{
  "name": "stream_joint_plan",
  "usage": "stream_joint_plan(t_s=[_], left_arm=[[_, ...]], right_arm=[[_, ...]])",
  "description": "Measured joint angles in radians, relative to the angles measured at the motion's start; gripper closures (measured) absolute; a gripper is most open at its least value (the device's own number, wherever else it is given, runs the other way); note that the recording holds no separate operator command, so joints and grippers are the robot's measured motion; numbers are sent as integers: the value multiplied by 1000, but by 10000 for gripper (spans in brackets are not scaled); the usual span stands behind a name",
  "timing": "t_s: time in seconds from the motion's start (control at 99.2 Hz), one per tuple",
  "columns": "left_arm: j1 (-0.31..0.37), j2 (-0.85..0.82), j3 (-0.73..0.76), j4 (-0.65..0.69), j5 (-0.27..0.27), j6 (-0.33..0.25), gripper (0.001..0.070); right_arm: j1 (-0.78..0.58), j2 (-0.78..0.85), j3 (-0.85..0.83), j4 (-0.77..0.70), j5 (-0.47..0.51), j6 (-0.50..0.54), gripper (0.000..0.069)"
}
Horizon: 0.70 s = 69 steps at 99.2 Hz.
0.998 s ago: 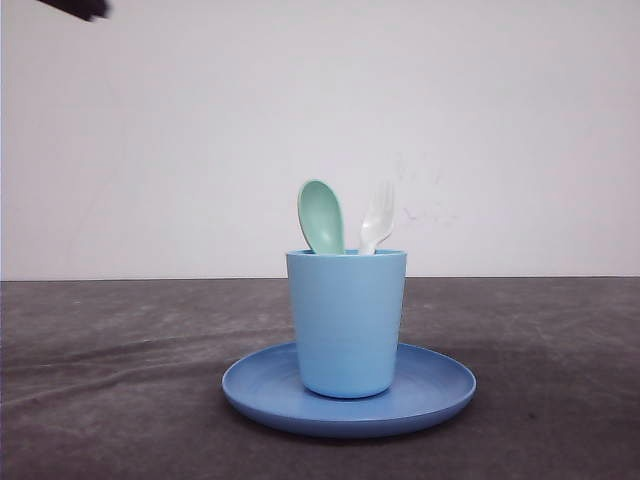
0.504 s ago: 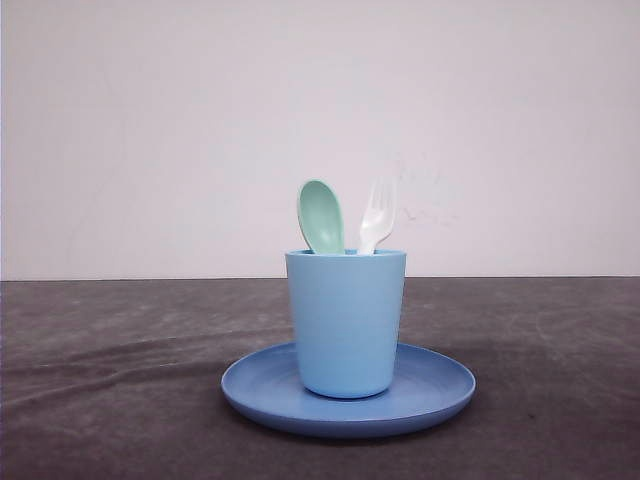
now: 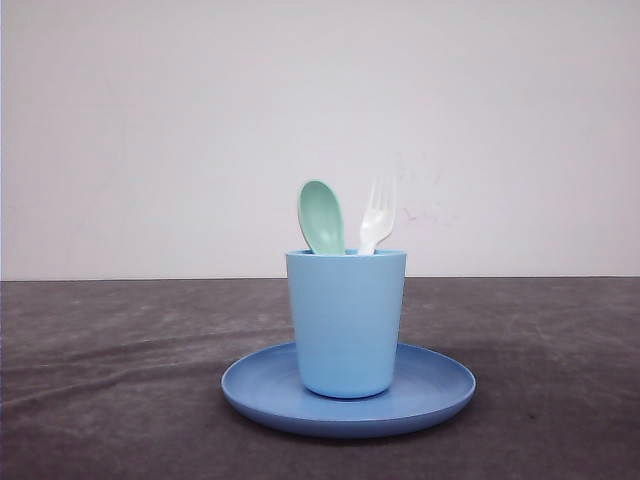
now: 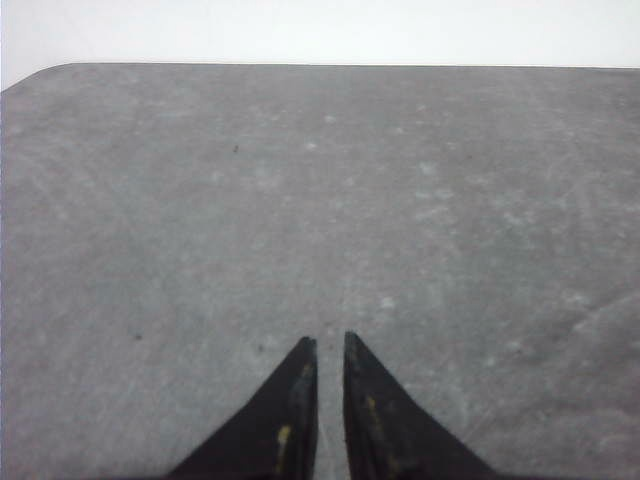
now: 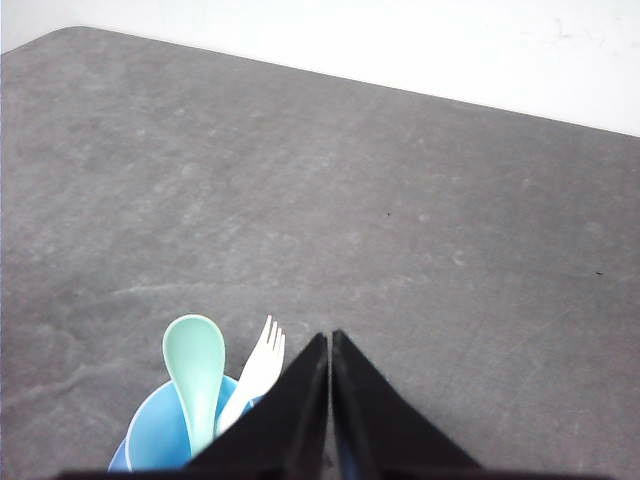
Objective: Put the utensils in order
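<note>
Left gripper [image 4: 330, 340]: black tapered fingers [image 4: 290, 400] nearly together, thin slit between the tips, nothing held. It hung above the counter [image 4: 320, 200], angled down at it. Right gripper [image 5: 329, 336]: fingers [image 5: 375, 410] pressed together tip to tip, nothing between them. It was also raised off the counter and tilted downward.
</note>
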Motion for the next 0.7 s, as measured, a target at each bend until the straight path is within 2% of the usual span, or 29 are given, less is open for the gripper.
stream_joint_plan(t_s=[0.696], left_arm=[[6,0,-10,23,8,19,688]], right_arm=[[0,0,0,6,0,0,687]])
